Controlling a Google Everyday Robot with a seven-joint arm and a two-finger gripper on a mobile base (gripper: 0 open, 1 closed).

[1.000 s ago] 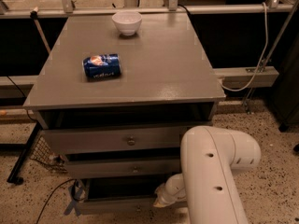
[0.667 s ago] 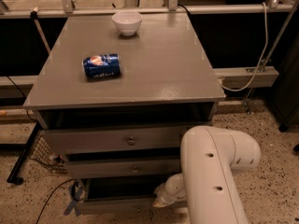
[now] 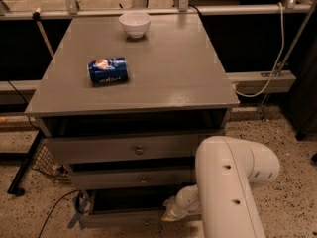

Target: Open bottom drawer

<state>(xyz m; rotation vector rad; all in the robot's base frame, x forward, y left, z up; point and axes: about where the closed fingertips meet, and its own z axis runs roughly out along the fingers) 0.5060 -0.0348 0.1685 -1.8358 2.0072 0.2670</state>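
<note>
The grey cabinet has three stacked drawers in the camera view. The bottom drawer (image 3: 121, 218) is the lowest grey front, near the floor, with a dark gap above it showing it stands out from the cabinet. Its small knob (image 3: 147, 222) is just visible at the frame's lower edge. My gripper (image 3: 170, 213) is at the top edge of the bottom drawer's front, right of the knob, at the end of my white arm (image 3: 233, 182), which comes in from the lower right. The arm hides the drawers' right ends.
The top drawer (image 3: 119, 150) and middle drawer (image 3: 129, 178) sit above, each with a round knob. A blue can (image 3: 108, 71) lies on the cabinet top (image 3: 163, 68), and a white bowl (image 3: 134, 23) stands at the back. Cables and a wire mesh basket (image 3: 49, 165) are at the left on the floor.
</note>
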